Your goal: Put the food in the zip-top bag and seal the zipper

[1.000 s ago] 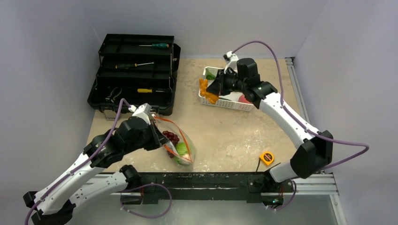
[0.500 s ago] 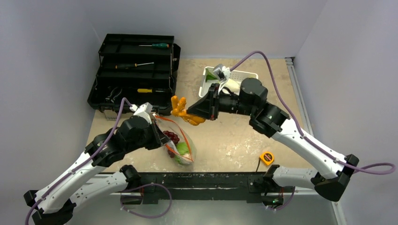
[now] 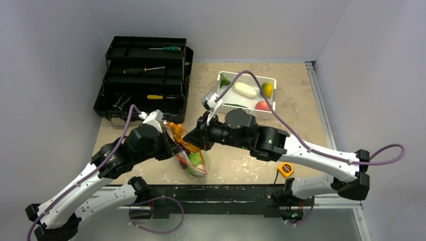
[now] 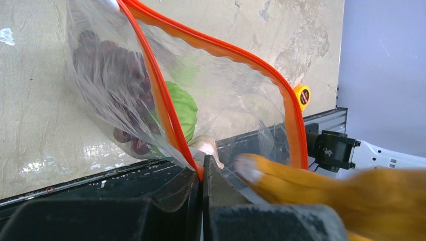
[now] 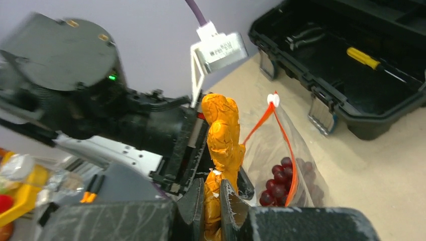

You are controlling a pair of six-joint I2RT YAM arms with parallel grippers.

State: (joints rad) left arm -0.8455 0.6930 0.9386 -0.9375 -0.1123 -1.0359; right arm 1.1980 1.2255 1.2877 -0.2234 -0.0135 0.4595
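The clear zip-top bag lies near the front edge, its mouth held up by my left gripper. In the left wrist view that gripper is shut on the bag's rim at the orange-red zipper. Dark grapes and a green cabbage sit inside. My right gripper is shut on a knobbly orange food piece, which pokes up beside the left gripper at the open mouth. The zipper's white slider is at the mouth's far end, with the grapes below it.
A white perforated basket at the back holds a pale vegetable, a yellow fruit and a pink-red fruit. An open black toolbox with screwdrivers stands back left. A small orange tape measure lies front right.
My right arm has swung from the basket down and left, carrying the orange piece to the bag's mouth. The left arm and bag have stayed put.
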